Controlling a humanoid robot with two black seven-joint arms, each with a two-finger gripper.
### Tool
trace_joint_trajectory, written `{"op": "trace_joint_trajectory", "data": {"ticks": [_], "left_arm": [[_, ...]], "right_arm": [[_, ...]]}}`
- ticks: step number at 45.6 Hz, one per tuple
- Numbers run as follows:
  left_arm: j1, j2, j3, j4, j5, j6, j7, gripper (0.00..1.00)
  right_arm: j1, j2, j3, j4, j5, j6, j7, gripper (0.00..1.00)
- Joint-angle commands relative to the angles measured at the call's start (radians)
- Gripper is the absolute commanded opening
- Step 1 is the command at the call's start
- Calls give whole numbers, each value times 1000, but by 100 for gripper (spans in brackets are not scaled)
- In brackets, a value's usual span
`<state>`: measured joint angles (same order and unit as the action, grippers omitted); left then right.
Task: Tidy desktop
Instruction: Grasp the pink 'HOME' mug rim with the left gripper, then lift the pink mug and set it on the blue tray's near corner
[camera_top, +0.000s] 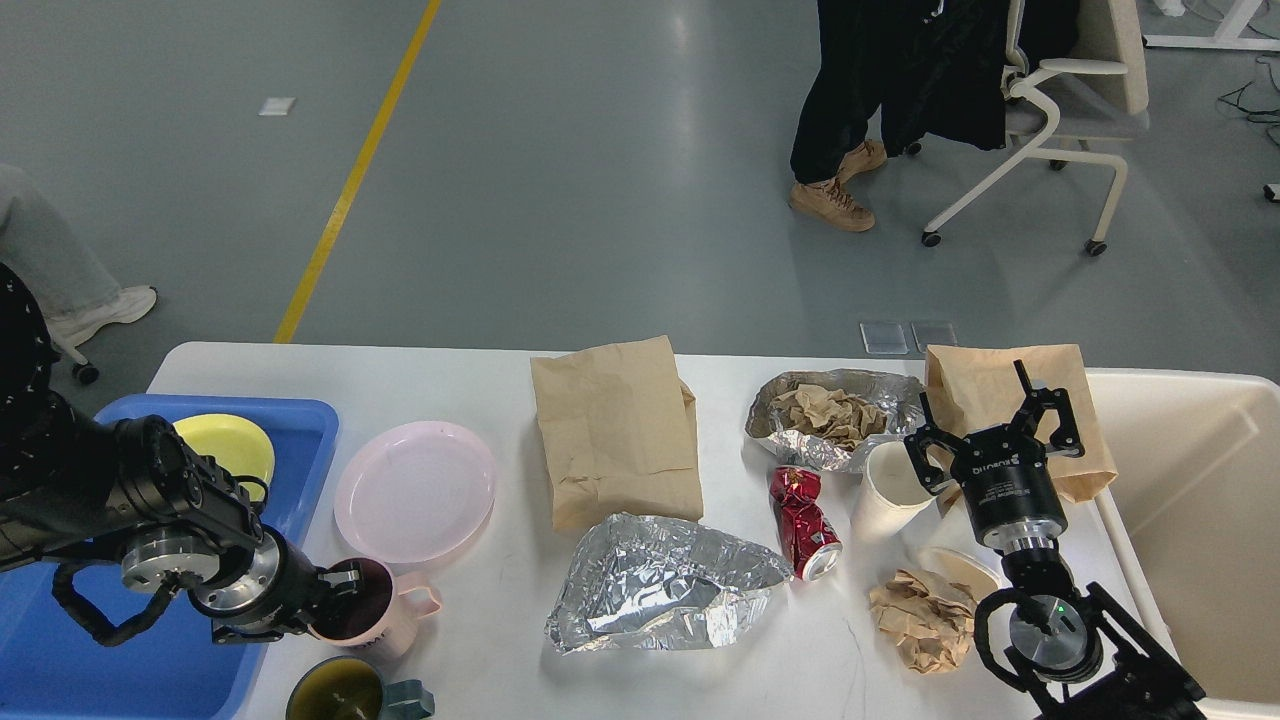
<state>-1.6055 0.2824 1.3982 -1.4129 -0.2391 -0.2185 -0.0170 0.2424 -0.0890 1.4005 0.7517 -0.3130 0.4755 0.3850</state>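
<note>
**Pink mug gripped at desktop's near-left edge**

Pink mug (372, 610) pinched at its rim by the left gripper (340, 590), beside the blue tray (300, 440). White desktop (480, 380) spans the view's lower half. At 3 o'clock, the right gripper (995, 425) hovers with fingers spread, next to a paper cup (885, 490). Farther back, at 12 o'clock, lies a brown paper bag (615, 430).

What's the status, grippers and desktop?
Left gripper shut on pink mug. Right gripper open, idle. Desktop cluttered: foil, crushed can.
</note>
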Motion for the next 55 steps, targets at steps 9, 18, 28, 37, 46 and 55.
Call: {"op": "trace_joint_trajectory", "data": {"ticks": [9, 18, 28, 37, 46, 55], "left_arm": [[-540, 24, 194, -222, 3, -292, -1, 0], [-931, -8, 286, -319, 3, -571, -8, 0], [-1186, -86, 364, -348, 1, -741, -66, 0], [-1191, -65, 410, -347, 11, -741, -66, 0], [-1142, 107, 487, -310, 90, -741, -54, 0], [-908, 432, 489, -163, 303, -659, -47, 0]], "right_arm": [[0, 0, 0, 0, 0, 0, 0, 100], [0, 0, 0, 0, 0, 0, 0, 100], [0, 0, 0, 0, 0, 0, 0, 100], [0, 0, 0, 0, 0, 0, 0, 100], [0, 0, 0, 1, 0, 0, 0, 100], [0, 0, 0, 1, 0, 0, 0, 100]]}}
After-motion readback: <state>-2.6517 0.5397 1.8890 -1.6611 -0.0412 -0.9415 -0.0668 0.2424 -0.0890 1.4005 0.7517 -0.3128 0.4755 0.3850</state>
